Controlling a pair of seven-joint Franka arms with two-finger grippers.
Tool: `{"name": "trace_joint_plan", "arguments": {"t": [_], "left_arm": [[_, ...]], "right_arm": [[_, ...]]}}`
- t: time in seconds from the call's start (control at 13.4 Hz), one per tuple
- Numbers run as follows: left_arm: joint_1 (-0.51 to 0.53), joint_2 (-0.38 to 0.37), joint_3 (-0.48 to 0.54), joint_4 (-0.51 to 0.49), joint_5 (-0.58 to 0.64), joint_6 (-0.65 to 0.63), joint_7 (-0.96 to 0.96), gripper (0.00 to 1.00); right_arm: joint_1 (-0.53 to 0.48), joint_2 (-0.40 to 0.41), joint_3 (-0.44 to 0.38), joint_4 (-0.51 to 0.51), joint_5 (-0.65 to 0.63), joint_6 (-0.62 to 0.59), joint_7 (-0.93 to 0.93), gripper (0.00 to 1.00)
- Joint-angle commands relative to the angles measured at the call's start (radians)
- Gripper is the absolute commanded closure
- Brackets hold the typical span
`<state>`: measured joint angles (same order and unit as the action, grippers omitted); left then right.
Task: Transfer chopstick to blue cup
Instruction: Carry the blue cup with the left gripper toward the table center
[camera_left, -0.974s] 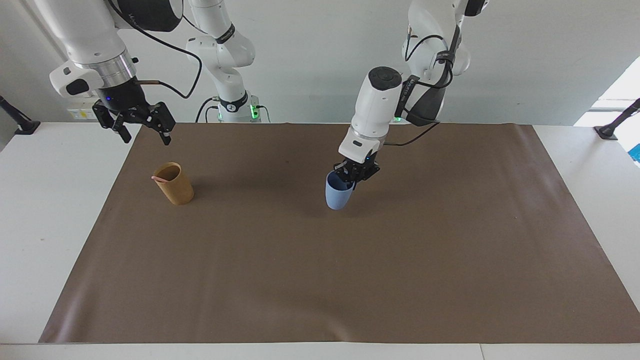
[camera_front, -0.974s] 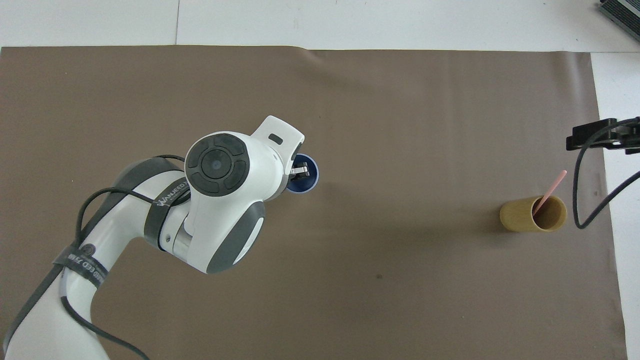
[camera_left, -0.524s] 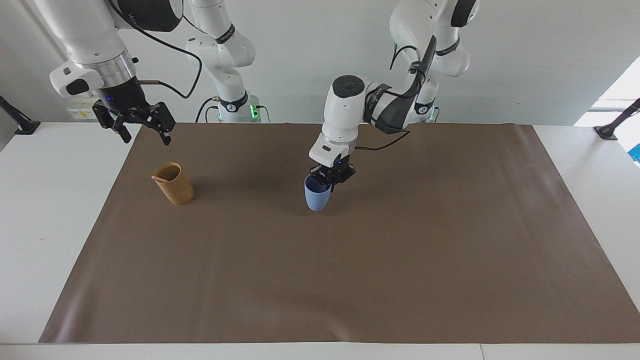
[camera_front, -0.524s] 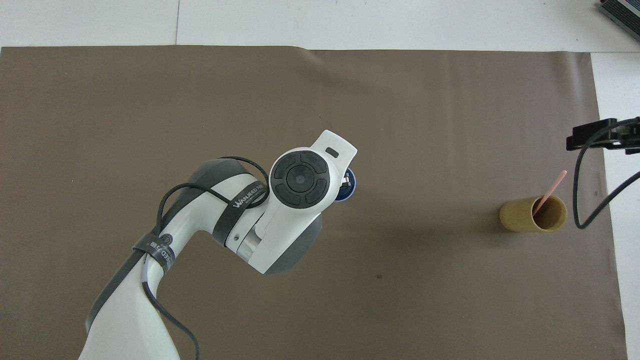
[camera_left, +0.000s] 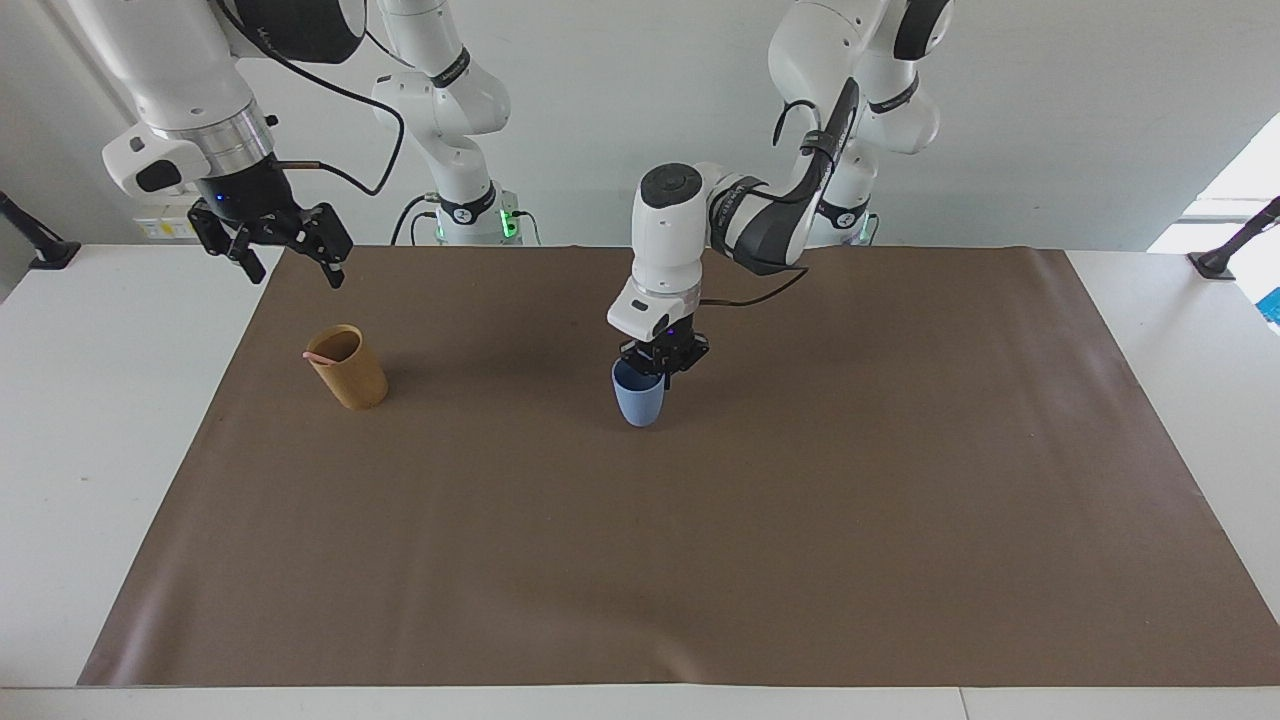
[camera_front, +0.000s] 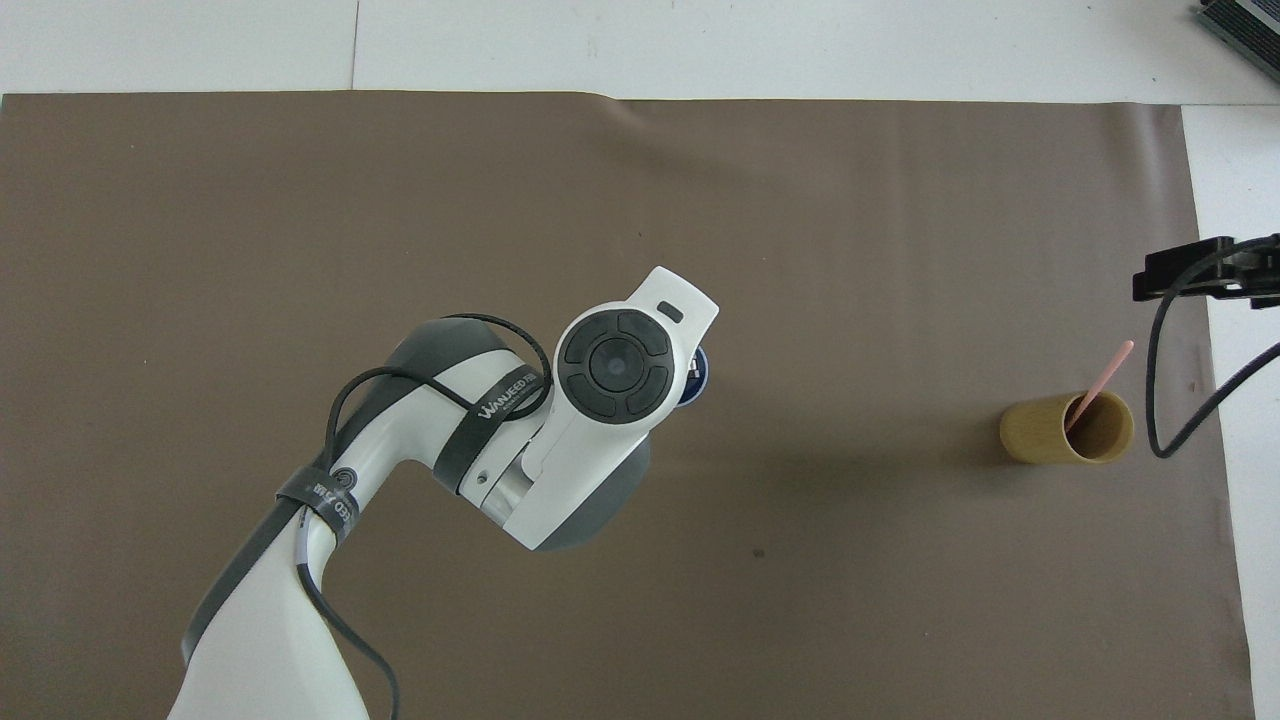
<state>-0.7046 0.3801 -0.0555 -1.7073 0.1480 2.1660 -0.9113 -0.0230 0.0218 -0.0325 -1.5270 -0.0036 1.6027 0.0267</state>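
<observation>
The blue cup (camera_left: 638, 405) is upright at the middle of the brown mat (camera_left: 800, 520). My left gripper (camera_left: 662, 368) is shut on its rim, on the side nearer the robots, with one finger inside. I cannot tell whether the cup's base touches the mat. In the overhead view only a sliver of the blue cup (camera_front: 701, 371) shows past the left wrist. One pale pink chopstick (camera_left: 318, 356) leans in the tan cup (camera_left: 352, 375) at the right arm's end; it also shows in the overhead view (camera_front: 1100, 381). My right gripper (camera_left: 288, 262) is open and empty, up in the air over the mat's edge beside the tan cup.
The tan cup (camera_front: 1040, 432) stands near the mat's edge at the right arm's end. White table (camera_left: 90, 420) surrounds the mat. The left arm's elbow and cable (camera_front: 420, 420) hang over the mat's middle. A dark clamp (camera_left: 1225, 255) sits at the table's corner.
My left gripper has carried the blue cup toward the right arm's end of the table and lowered it. The right arm has not moved.
</observation>
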Motion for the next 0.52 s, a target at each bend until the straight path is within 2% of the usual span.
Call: {"name": "trace_joint_plan", "arguments": {"t": [0.0, 0.22, 0.37, 0.45], "left_arm": [[-0.036, 0.028, 0.017, 0.011, 0.047, 0.02, -0.066, 1.0], [-0.036, 0.028, 0.016, 0.003, 0.038, 0.046, -0.066, 1.0], [-0.033, 0.029, 0.016, 0.002, 0.038, 0.061, -0.063, 1.0], [-0.03, 0.029, 0.016, 0.002, 0.038, 0.064, -0.055, 0.8]], "right_arm": [[-0.005, -0.013, 0.003, -0.012, 0.007, 0.0, -0.021, 0.0], [-0.005, -0.008, 0.003, -0.007, -0.002, 0.008, -0.016, 0.0], [-0.005, -0.005, 0.003, -0.012, -0.009, 0.063, -0.019, 0.0], [-0.005, 0.0, 0.003, -0.012, -0.012, 0.068, -0.018, 0.0]]}}
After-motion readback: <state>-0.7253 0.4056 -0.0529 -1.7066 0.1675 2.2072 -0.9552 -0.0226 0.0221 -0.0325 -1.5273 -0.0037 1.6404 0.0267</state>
